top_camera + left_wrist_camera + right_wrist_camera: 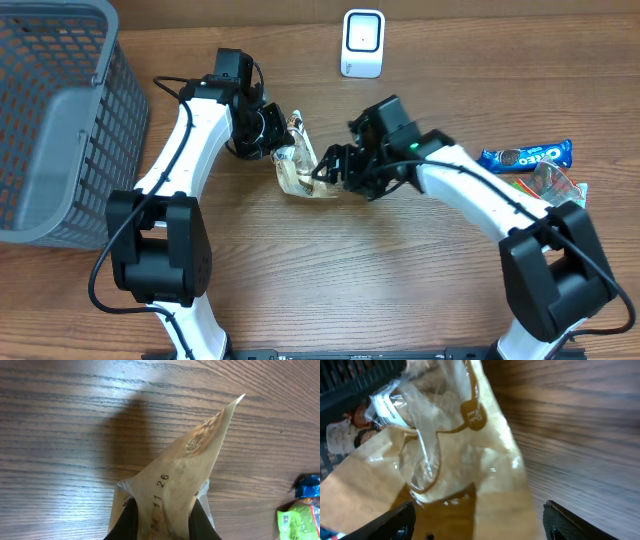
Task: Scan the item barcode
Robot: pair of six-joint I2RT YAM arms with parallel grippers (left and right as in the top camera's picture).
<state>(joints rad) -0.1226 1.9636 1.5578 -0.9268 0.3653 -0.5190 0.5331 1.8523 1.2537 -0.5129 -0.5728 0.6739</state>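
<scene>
The item is a tan and clear snack bag (300, 168), lifted above the table between the two arms. My left gripper (278, 138) is shut on the bag's upper end. In the left wrist view the bag (185, 470) rises between the dark fingers (127, 522), and a printed date shows on it. My right gripper (330, 165) stands open at the bag's other end. In the right wrist view its fingers (395, 522) are spread wide on either side of the bag (450, 460), with a gap on the right side. I see no barcode. A white scanner (362, 43) stands at the back.
A grey mesh basket (60, 120) fills the left side. A blue Oreo pack (525, 155) and a green packet (560, 185) lie at the right, and both the blue pack (307, 485) and the green packet (297, 520) show in the left wrist view.
</scene>
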